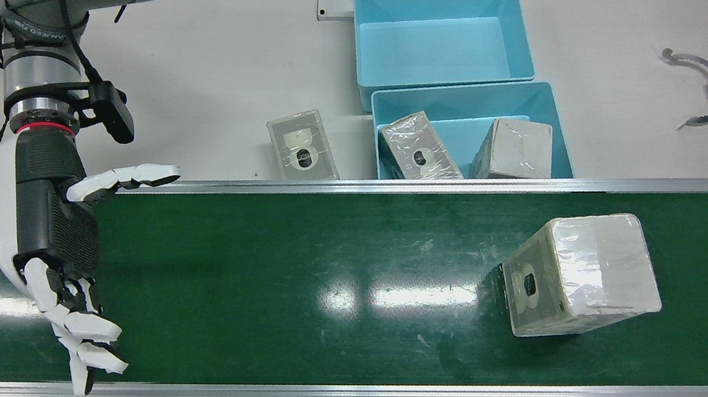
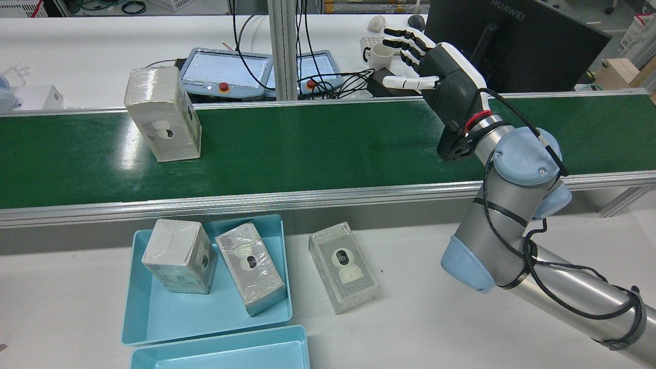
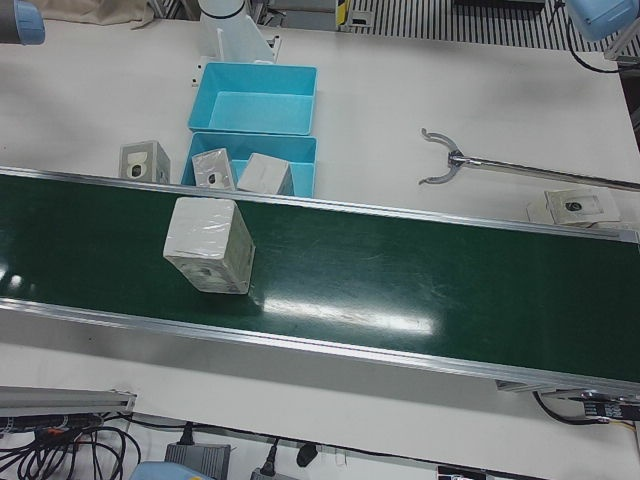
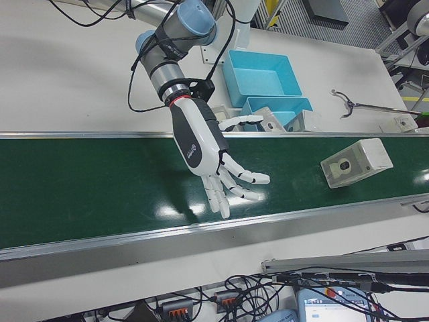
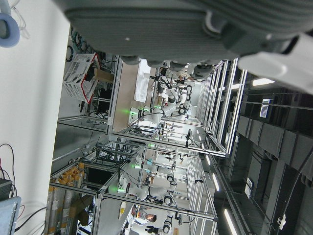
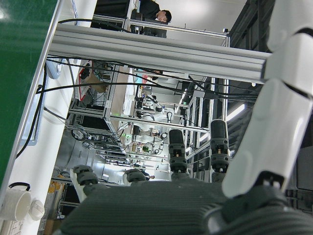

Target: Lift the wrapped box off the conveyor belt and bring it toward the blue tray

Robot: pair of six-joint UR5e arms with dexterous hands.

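Green conveyor belt (image 1: pixel 267 273) is carrying the wrapped box (image 1: pixel 579 274), untouched and well apart from the right hand (image 1: pixel 62 267), which is hovering empty with fingers spread, so the pick is not yet begun. Nearer blue tray (image 1: pixel 544 95) is holding two boxes; the farther tray (image 1: pixel 442 34) is empty.

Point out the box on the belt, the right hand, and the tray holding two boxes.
Box (image 1: pixel 579 274), front view: on its wrapped top face.
Right hand (image 1: pixel 57 233), front view: on the dark palm.
Tray (image 1: pixel 547 92), front view: on its far right rim.
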